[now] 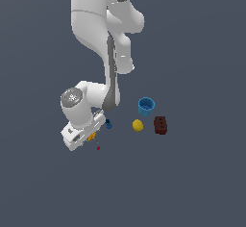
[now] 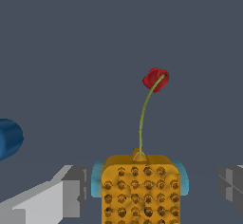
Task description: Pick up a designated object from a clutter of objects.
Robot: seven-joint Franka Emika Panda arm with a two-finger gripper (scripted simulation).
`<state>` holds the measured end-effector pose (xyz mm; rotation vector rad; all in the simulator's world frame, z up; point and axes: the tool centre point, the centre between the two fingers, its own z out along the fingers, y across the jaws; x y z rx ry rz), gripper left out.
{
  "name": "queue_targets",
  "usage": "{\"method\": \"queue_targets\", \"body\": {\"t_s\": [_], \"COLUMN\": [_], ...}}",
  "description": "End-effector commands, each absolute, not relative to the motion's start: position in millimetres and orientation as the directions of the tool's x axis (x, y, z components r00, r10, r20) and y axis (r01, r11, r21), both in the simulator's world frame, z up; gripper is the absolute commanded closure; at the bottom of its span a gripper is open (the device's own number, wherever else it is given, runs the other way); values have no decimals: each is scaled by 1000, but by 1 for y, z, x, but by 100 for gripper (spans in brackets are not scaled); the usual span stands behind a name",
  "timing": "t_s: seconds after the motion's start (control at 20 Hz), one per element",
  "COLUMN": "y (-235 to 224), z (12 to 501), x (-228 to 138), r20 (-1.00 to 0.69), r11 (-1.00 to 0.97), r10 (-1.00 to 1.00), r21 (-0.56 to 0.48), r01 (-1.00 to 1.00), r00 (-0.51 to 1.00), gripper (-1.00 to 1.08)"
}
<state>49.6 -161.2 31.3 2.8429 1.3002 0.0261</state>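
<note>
The designated object [image 2: 140, 190] is a flat orange-yellow block with a grid texture and teal-blue edges. A thin green stem rises from it to a small red bud [image 2: 156, 79]. In the wrist view it lies between the two grey fingers of my gripper [image 2: 152, 190]. One finger [image 2: 66, 192] is close beside its teal edge and the other finger [image 2: 231, 187] stands well apart from it. The gripper is open around the block. In the exterior view only an orange sliver of the designated object [image 1: 91, 137] shows under my low gripper [image 1: 92, 138].
In the exterior view, a tiny blue piece [image 1: 108, 123] lies just beside the hand. Farther to that view's right are a yellow ball [image 1: 138, 125], a blue cup [image 1: 146, 106] and a dark brown block [image 1: 160, 125]. A blue object [image 2: 8, 138] shows at the wrist view's edge.
</note>
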Motion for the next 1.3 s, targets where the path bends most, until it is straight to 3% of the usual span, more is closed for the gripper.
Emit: {"method": "queue_targets", "body": {"t_s": [0.0, 0.05, 0.1, 0.55, 1.25], "y": [-157, -157, -157, -157, -160], "z": [15, 15, 15, 15, 78], "x": [42, 43, 43, 43, 49], "r20": [0, 0, 0, 0, 10], "r11": [-651, -651, -651, -651, -653], "r10": [759, 759, 759, 759, 757], "r21": [0, 0, 0, 0, 27], "r01": [759, 759, 759, 759, 757], "r00": [651, 651, 651, 651, 653], "gripper": [-92, -92, 108, 108, 108]}}
